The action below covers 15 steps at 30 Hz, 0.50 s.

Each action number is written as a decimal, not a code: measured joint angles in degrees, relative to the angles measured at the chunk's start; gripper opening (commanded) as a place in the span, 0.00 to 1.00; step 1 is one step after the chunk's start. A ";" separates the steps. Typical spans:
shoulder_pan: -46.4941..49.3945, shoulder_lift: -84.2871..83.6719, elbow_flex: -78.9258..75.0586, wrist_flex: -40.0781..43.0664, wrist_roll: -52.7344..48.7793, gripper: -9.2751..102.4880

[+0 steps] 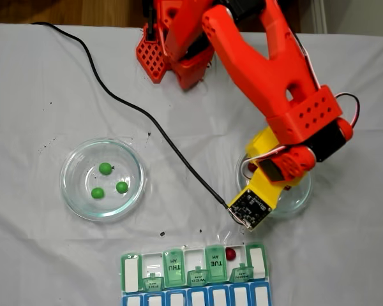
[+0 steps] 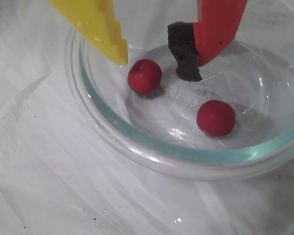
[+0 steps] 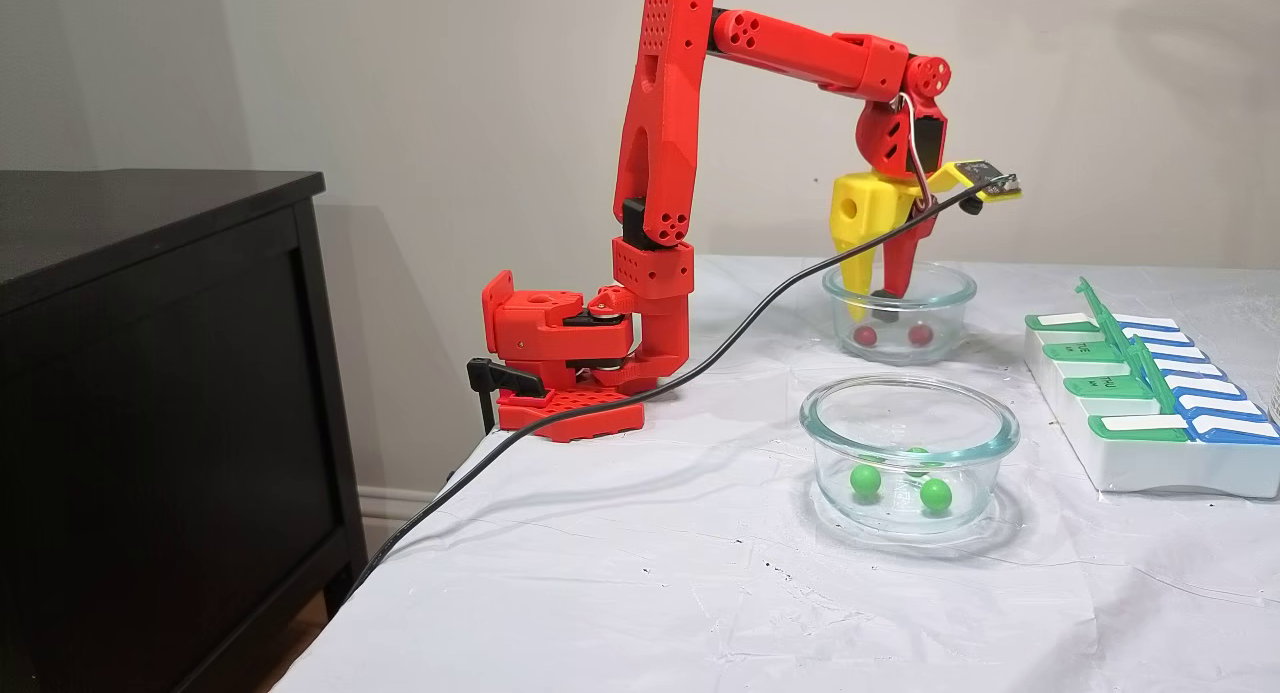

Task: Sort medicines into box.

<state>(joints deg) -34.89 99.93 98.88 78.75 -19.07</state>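
Note:
In the wrist view my gripper is open inside a clear glass dish, yellow finger on the left and red finger with a black foam pad on the right. One red pill lies between the tips; a second red pill rests further right. From the side, the gripper dips into the far dish. Three green pills sit in the other dish. The box holds one red pill in an open compartment.
A black cable crosses the white cloth from the back left to the wrist camera. The arm's base stands at the table's far edge. A dark cabinet stands beside the table. Three of the box lids stand raised.

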 measured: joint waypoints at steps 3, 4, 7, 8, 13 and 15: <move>0.00 0.00 0.00 0.00 -0.18 0.24; 0.00 0.00 0.00 0.00 -0.18 0.24; 0.00 0.00 0.00 0.00 -0.18 0.24; 0.00 0.00 0.18 0.00 -0.18 0.24; 0.00 0.00 1.14 -1.85 -0.18 0.24; 0.00 0.00 1.14 -1.85 -0.18 0.23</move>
<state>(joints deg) -34.89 99.93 100.02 76.90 -19.25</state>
